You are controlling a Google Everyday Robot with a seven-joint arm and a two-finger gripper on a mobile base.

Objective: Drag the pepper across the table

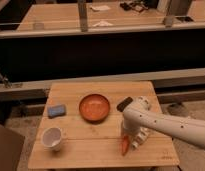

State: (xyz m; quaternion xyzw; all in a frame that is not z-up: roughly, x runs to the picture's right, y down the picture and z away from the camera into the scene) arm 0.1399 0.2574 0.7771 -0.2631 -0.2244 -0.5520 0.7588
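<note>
A small red-orange pepper (125,144) lies near the front right of the wooden table (96,132). My white arm comes in from the right, and the gripper (132,141) points down right over the pepper, touching or covering its upper end. Most of the pepper shows below the gripper.
An orange bowl (94,107) sits at the table's middle. A blue sponge (56,110) lies at the left and a white cup (52,138) at the front left. A dark object (124,104) lies behind the arm. A railing and other tables stand beyond.
</note>
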